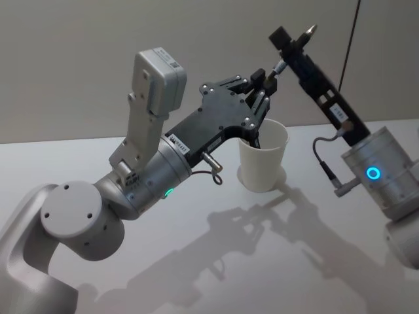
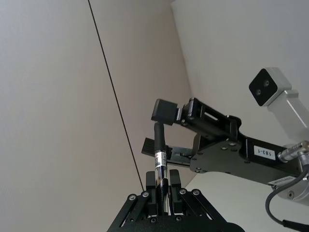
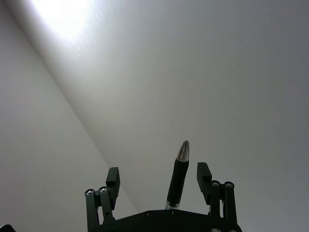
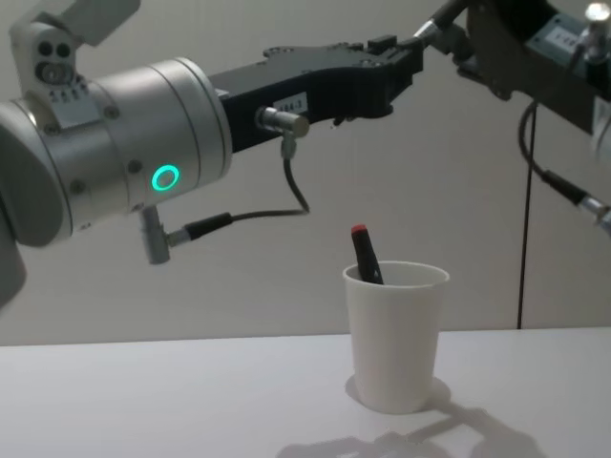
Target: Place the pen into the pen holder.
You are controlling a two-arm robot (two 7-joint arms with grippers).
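Left gripper [image 1: 262, 78] clenched on pen [image 2: 160, 162], high above pen holder [image 4: 396, 334] near tabletop's [image 4: 143, 401] far edge. Right gripper [image 3: 158, 173] released, straddling pen's tip, not touching. Red-capped pen [image 4: 361, 250] already inside. Left: lower, drop in.

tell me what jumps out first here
Two grippers meet in mid-air above the pen holder: the left gripper is shut on the pen, whose silver tip pokes between the open fingers of the right gripper. A red-capped pen already leans inside the holder.
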